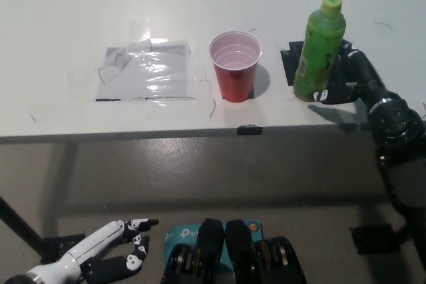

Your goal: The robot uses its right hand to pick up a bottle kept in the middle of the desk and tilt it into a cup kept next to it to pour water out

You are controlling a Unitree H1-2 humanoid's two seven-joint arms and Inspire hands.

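Bottle (318, 50) stands upright on worktop (60, 24), just right of red cup (235, 66), over black tape patch. Your right hand (341, 78) sits against bottle's right side, fingers (322, 95) curling round base, not clearly clamped. Left hand (100, 254) rests well below cup, off worktop edge, fingers spread, grasping nothing.

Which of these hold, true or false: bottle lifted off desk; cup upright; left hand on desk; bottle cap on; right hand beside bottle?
1. The green bottle is lifted off the desk. False: it stands on the desk.
2. The red cup is upright. True.
3. The left hand rests on the desk. False: it hangs below the desk edge.
4. The bottle's cap is on. True.
5. The right hand is beside the bottle. True.
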